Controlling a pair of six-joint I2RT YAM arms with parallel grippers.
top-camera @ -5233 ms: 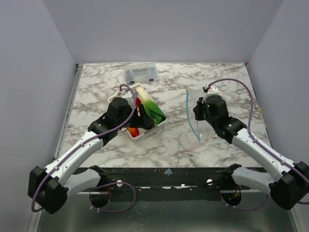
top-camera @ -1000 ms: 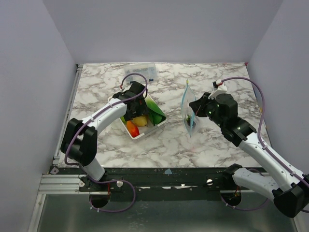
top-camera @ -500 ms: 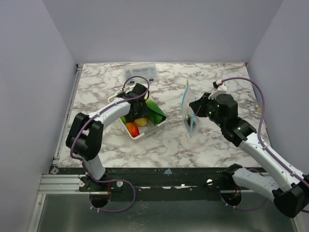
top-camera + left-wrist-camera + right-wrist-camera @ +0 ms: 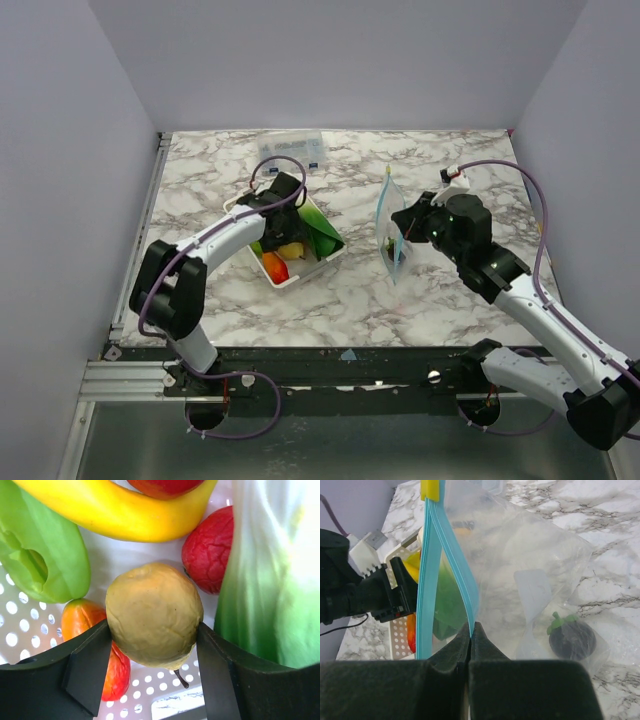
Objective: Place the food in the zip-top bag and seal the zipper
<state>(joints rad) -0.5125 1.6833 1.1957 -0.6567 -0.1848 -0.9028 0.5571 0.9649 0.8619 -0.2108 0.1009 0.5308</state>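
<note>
In the zip-top bag, one purple fruit; left gripper grips one pear.

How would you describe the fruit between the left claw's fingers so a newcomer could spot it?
On the marble table, find the white perforated tray left of centre. Inside, between the fingers of the left claw, sits a round tan-yellow fruit. Its dull, wrinkled skin sets it apart from the glossy banana and bumpy red fruit beside it.
</note>
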